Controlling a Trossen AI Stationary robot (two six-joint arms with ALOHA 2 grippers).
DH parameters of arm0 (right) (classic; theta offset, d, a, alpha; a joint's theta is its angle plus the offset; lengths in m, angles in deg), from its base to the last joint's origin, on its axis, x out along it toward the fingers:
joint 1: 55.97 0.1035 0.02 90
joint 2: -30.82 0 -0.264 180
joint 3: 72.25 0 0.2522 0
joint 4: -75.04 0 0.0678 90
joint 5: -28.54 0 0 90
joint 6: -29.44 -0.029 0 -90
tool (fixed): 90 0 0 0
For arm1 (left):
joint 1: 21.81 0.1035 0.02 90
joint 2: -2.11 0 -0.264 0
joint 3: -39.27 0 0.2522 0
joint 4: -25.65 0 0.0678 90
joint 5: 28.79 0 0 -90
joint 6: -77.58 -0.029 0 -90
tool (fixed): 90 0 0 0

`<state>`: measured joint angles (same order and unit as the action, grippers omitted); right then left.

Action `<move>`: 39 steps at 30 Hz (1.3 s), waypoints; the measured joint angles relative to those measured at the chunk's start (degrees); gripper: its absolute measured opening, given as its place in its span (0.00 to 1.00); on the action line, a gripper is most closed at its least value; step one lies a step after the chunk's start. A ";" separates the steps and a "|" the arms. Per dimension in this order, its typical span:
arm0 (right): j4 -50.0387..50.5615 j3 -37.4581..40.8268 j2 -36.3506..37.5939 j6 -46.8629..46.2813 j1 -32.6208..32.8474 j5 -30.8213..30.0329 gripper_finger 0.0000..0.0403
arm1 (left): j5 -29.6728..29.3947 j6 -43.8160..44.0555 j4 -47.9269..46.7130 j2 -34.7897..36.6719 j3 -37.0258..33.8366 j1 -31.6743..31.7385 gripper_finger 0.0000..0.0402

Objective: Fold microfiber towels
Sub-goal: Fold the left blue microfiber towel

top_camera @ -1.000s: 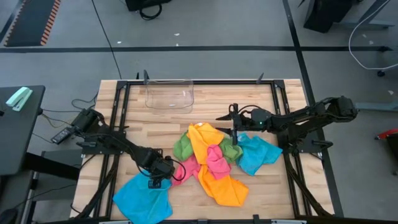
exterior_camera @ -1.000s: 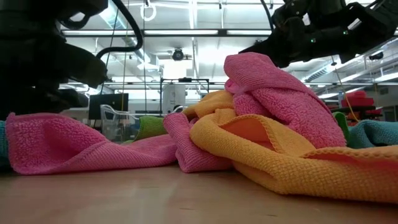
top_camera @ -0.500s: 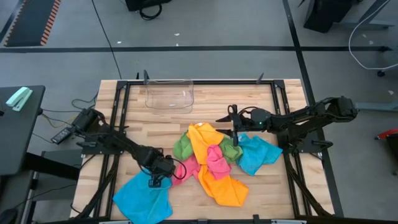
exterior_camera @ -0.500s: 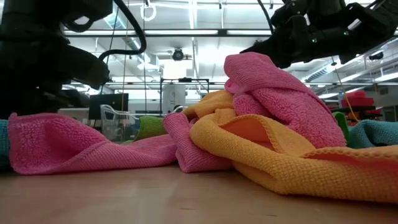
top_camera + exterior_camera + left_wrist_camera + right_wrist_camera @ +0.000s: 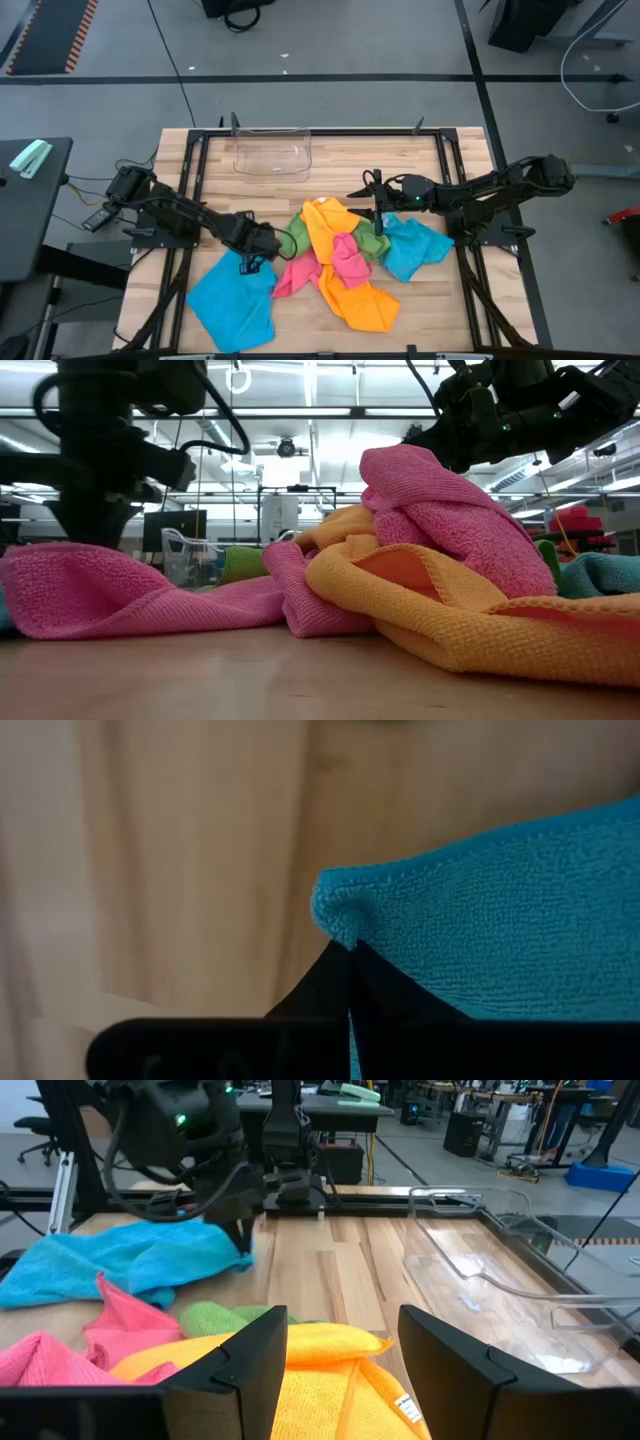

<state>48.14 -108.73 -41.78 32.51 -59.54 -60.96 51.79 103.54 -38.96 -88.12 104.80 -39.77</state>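
1. Wooden table (image 5: 330,165), bearing all items.
2. Heap of microfiber towels (image 5: 340,255), mid-table: orange, pink, green.
3. Blue towel (image 5: 232,302), spread flat at the table's front left.
4. Clear bin (image 5: 272,152), at the far edge.
5. Left gripper (image 5: 250,262), fingers pinched closed on the blue towel's corner.
6. Right gripper (image 5: 377,228), fingers apart above the heap, holding nothing.

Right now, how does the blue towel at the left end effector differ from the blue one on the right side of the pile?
The left blue towel lies apart from the pile; the right blue towel sits against it. The left end effector is shut on the left towel's corner; the right end effector, open above the pile, holds nothing. Both are the same blue.
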 joint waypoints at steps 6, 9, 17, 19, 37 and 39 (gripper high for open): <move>-0.35 0.00 0.00 0.12 0.00 0.00 0.50 | -6.14 -1.23 -0.26 2.09 0.09 4.21 0.01; -1.04 0.00 0.00 0.56 0.00 0.00 0.50 | -7.16 -2.46 -0.15 2.58 0.09 6.98 0.02; -0.48 0.00 0.00 1.01 0.27 0.00 0.50 | -6.94 -6.89 0.12 2.64 3.46 10.71 0.02; -0.23 0.00 -0.02 1.03 0.39 0.04 0.50 | -6.90 -8.44 -1.57 2.64 6.17 10.76 0.02; 0.40 0.00 -0.02 -2.41 0.37 0.21 0.50 | 1.70 -39.22 2.99 2.66 20.31 15.19 0.03; 0.70 0.00 -0.01 -3.05 0.38 0.82 0.50 | 1.74 -38.23 3.66 2.66 20.31 16.03 0.04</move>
<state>48.83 -108.73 -41.78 29.46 -59.16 -60.15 53.53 65.32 -35.30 -85.46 125.10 -23.74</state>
